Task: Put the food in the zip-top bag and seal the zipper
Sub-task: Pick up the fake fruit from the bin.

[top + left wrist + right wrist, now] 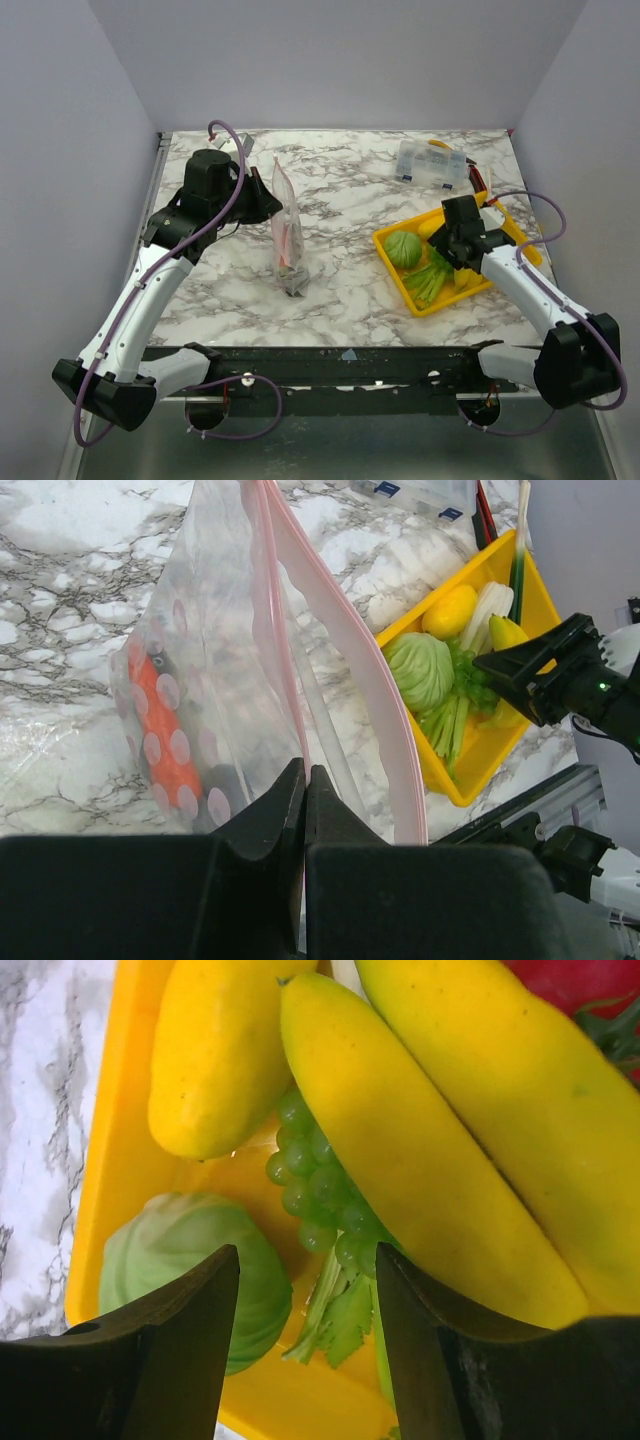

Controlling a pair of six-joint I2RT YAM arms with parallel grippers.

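The zip-top bag (286,232) stands on edge on the marble table, held up by my left gripper (268,198), which is shut on one side of its mouth (303,777). The pink zipper (352,655) gapes open. An orange and dark object (165,735) lies inside the bag. My right gripper (452,255) is open and empty, low over the yellow tray (432,300). Between and ahead of its fingers (308,1262) lie yellow bananas (440,1160), green grapes (315,1192), a green cabbage (185,1260) and celery leaves (345,1315). A red fruit (590,980) shows at the top corner.
A rigid clear compartment box (432,165) sits at the back right behind the tray. A yellow lemon-like fruit (215,1055) lies in the tray's far corner. Grey walls close in the table on three sides. A black rail (340,365) runs along the near edge.
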